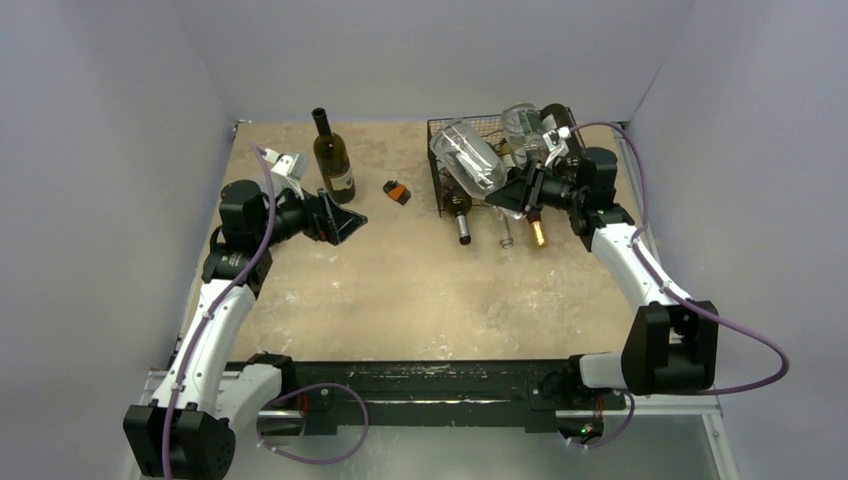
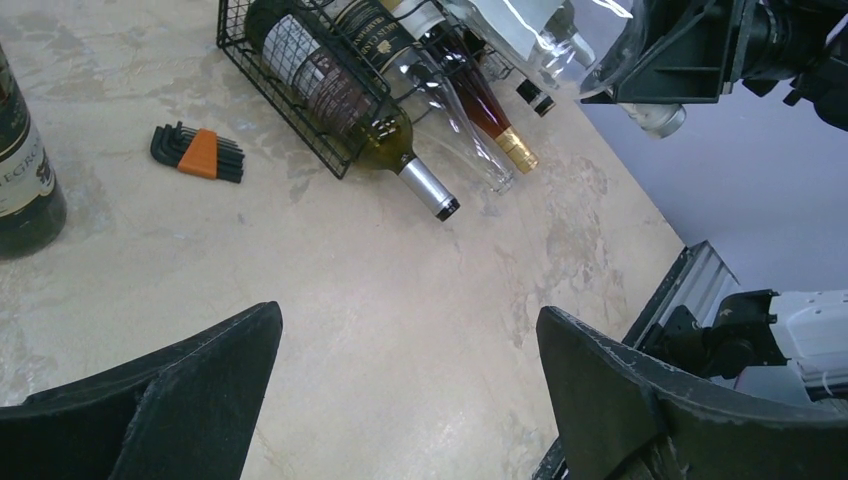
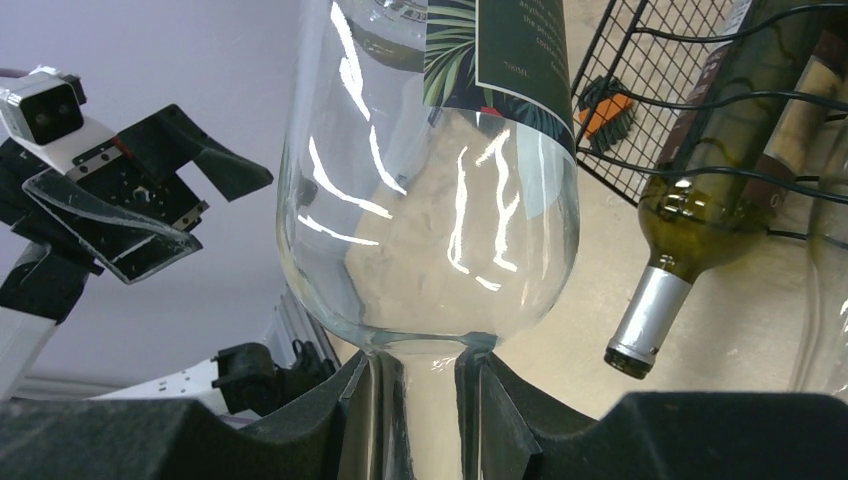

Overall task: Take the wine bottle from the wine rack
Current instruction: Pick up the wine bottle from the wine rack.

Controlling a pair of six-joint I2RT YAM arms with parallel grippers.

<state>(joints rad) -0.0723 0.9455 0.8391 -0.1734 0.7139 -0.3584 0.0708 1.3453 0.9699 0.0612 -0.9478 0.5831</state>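
A robot lab cell: plain grey walls (image 1: 110,120) close in a table (image 1: 400,290), left arm (image 1: 215,320) and right arm (image 1: 625,255) stand on a rail (image 1: 450,380), hex keys (image 1: 398,192) lie near.

The clear bottle (image 3: 430,230) is labelled in dark navy with green leaves; the rack (image 1: 436,170) is coloured black, the counter (image 2: 400,320) mottled beige, the hex keys (image 2: 198,153) black-and-orange.

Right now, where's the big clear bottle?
The big clear bottle hangs at the top view's right rear, neck clamped in the right tool, above the left end of the wine rack.
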